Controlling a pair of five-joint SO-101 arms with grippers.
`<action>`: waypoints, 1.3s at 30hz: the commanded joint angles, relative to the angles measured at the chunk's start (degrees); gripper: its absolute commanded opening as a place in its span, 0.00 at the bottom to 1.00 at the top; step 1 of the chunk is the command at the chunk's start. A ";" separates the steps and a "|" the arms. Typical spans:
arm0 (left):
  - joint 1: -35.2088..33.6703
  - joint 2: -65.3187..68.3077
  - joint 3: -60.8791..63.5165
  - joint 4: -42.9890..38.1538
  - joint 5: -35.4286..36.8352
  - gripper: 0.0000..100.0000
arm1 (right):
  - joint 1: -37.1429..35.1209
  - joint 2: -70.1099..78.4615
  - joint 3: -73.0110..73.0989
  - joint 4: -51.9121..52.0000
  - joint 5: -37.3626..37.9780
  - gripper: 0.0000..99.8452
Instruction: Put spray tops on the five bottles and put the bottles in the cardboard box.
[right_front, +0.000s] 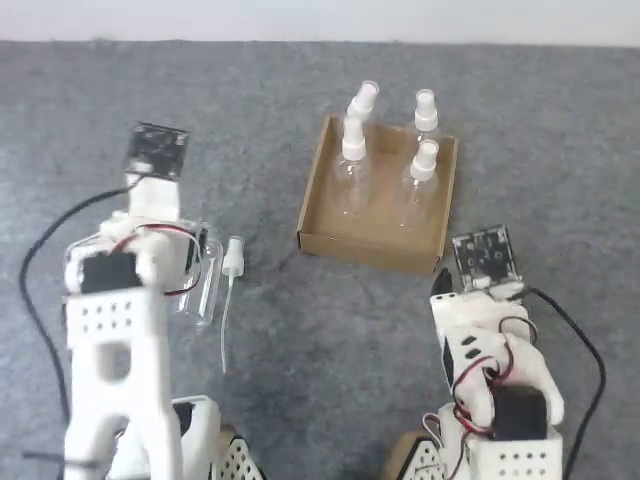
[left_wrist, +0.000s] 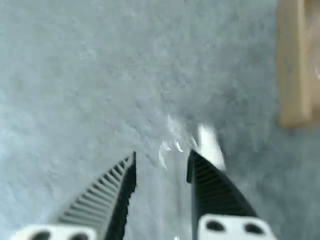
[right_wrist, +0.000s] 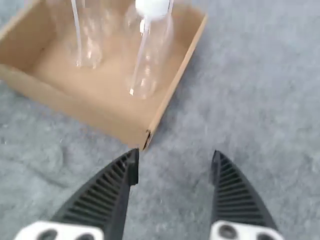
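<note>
Bottle (right_front: 208, 285), just ahead of the open left claw (left_wrist: 160, 167): we judge it light, slippery, easily crushed; grip mid-body. Right claw (right_wrist: 172, 160) also open.

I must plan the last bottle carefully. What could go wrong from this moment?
The last bottle lies on its side by the open left end effector; being clear and round, it may roll or slip when gripped.
The loose spray top has a long thin tube, which could bend or miss the neck.
The right end effector is near the cardboard box corner and could push it.
</note>
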 joint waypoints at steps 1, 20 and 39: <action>0.26 14.51 -7.43 5.98 -4.66 0.19 | 2.68 -0.57 -0.44 0.40 0.97 0.17; -2.90 49.76 -17.27 -2.46 -2.64 0.13 | 16.04 13.85 -11.08 1.01 3.43 0.17; 24.18 20.84 -38.90 27.96 5.89 0.03 | 44.00 52.88 -35.34 0.84 28.31 0.17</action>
